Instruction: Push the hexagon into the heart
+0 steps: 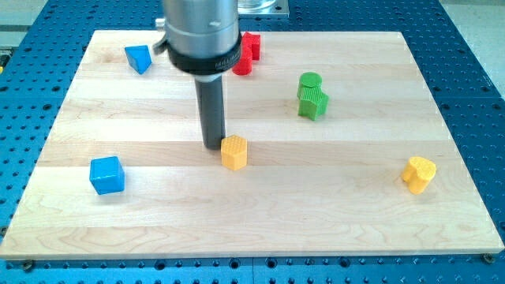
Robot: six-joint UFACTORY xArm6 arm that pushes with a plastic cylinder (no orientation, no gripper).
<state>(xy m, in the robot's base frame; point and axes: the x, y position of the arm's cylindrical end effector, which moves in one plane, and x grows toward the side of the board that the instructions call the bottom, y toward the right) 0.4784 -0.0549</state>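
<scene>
My tip [214,146], a bare rod grasping nothing, touches the yellow hexagon [234,152]; the yellow heart [419,173] sits well right, with bare board [331,177] between.

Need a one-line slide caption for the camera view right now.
My tip touches the yellow hexagon from the view's left; the yellow heart sits far right.

The tip [214,146] is seen just left of the yellow hexagon [234,152], touching or nearly so. The yellow heart [419,173] lies well apart at the view's right. Two blue blocks [106,175] [138,58], a red block [247,52] and green blocks [312,95] are noted on the board [331,213].
</scene>
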